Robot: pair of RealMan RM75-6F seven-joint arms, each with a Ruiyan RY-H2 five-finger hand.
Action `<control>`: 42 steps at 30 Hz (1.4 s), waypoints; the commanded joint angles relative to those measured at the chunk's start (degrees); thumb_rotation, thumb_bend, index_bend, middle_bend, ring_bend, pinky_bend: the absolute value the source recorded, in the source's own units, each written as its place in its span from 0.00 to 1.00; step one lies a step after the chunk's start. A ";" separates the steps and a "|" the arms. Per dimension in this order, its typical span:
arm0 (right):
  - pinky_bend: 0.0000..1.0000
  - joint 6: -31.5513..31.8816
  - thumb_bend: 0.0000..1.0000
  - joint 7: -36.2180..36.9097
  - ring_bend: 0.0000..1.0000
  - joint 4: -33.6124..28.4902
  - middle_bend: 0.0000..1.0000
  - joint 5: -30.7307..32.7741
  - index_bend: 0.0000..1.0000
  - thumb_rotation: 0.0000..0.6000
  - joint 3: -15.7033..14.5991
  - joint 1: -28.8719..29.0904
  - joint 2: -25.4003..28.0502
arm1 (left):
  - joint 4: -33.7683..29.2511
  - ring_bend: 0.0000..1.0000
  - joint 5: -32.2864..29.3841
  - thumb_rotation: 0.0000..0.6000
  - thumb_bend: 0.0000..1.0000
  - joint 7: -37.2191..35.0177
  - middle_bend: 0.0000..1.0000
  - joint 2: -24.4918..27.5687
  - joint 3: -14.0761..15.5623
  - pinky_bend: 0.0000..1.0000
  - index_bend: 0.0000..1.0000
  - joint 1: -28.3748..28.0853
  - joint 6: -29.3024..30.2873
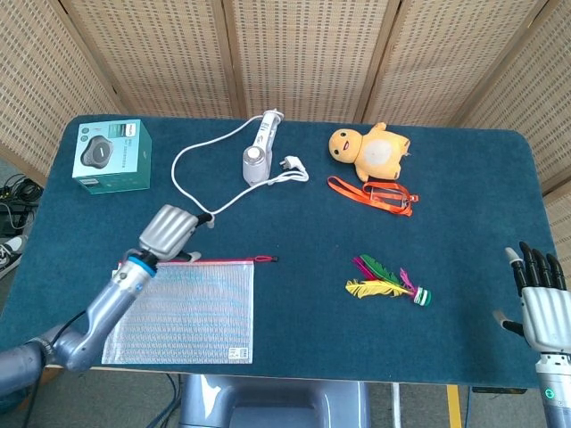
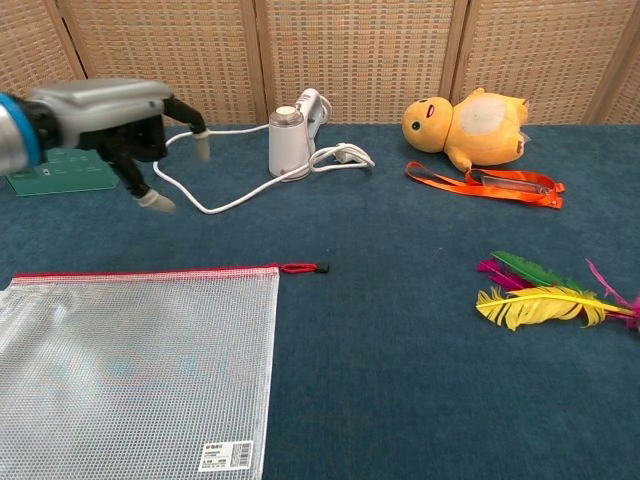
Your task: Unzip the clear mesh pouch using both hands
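**Pouch flat at the near left, left hand above its zipper edge**

The dark blue felt table (image 1: 294, 223) fills both views. At its near left edge lies the clear mesh pouch (image 2: 130, 370), flat, long axis running left to right, label at the near right corner. Its red zipper (image 2: 140, 272) lines the far edge, closed, with the pull tab (image 2: 305, 268) pointing right.

The left hand (image 1: 168, 232) hangs above the pouch's far edge, fingers partly curled, holding nothing. The right hand (image 1: 544, 303) sits off the near right corner, fingers straight and apart, empty.

A feather shuttlecock (image 1: 385, 283) lies mid-right. Farther back: an orange lanyard (image 1: 373, 193), a yellow duck plush (image 1: 368, 150), a white corded appliance (image 1: 257, 156) and a teal box (image 1: 112, 156). Woven wicker screens (image 1: 303, 53) stand behind the table.
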 commanded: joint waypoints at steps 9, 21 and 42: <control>0.00 -2.11 0.00 -0.68 0.00 1.21 0.00 2.37 0.02 1.00 0.08 0.34 -0.68 | 11.54 0.94 -22.46 1.00 0.21 10.12 1.00 -15.08 -2.19 1.00 0.49 -16.21 -9.92; 0.00 -2.78 0.00 1.33 0.00 2.08 0.00 3.93 0.02 1.00 0.53 0.11 -0.09 | 19.42 0.94 -30.58 1.00 0.33 13.54 1.00 -21.67 1.08 1.00 0.49 -22.07 -9.41; 0.00 -3.21 0.00 1.90 0.00 2.46 0.00 4.06 0.02 1.00 0.48 0.26 -0.07 | 25.17 0.94 -32.52 1.00 0.33 11.51 1.00 -25.86 3.99 1.00 0.50 -23.39 -9.70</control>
